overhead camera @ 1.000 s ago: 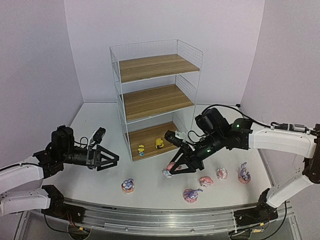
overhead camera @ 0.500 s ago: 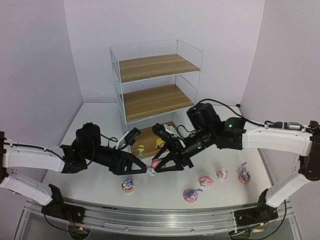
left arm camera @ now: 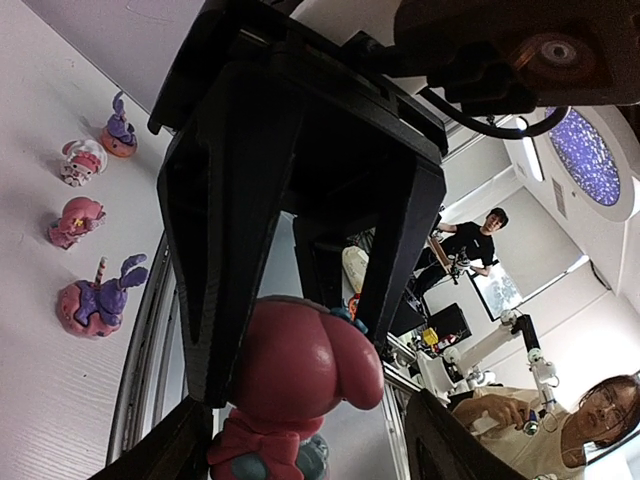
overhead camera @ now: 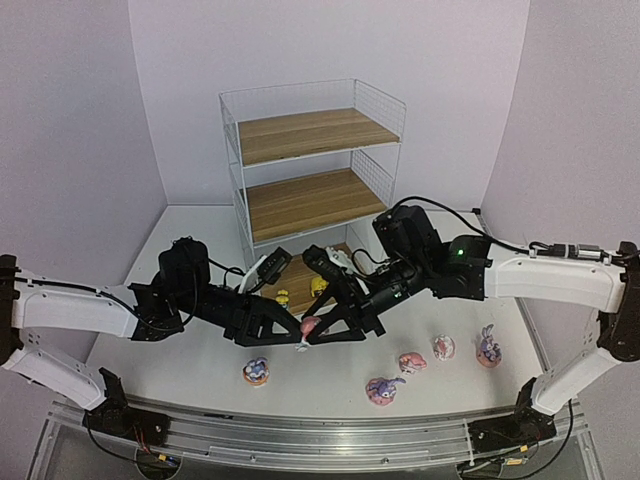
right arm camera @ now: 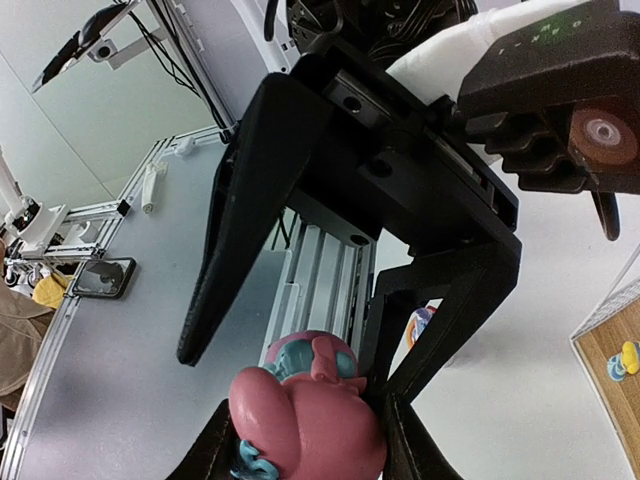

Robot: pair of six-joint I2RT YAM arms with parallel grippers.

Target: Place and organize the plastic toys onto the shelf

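Observation:
My right gripper point(overhead camera: 318, 330) is shut on a pink toy point(overhead camera: 308, 326) and holds it in the air in front of the shelf point(overhead camera: 310, 135). My left gripper point(overhead camera: 290, 333) faces it, open, with one finger on each side of the toy. In the left wrist view the pink toy point(left arm camera: 300, 370) sits between the right gripper's dark fingers point(left arm camera: 230, 250), while my own left fingers stand wide apart at the bottom edge. In the right wrist view my fingers point(right arm camera: 400, 440) press the toy point(right arm camera: 310, 420) on both sides.
Two small yellow toys point(overhead camera: 283, 297) point(overhead camera: 319, 287) stand on the shelf's bottom board. On the table lie a purple bunny point(overhead camera: 256, 371), another purple bunny point(overhead camera: 381, 389), a pink toy point(overhead camera: 411, 362), a pink-white toy point(overhead camera: 443, 347) and a third bunny point(overhead camera: 487, 345).

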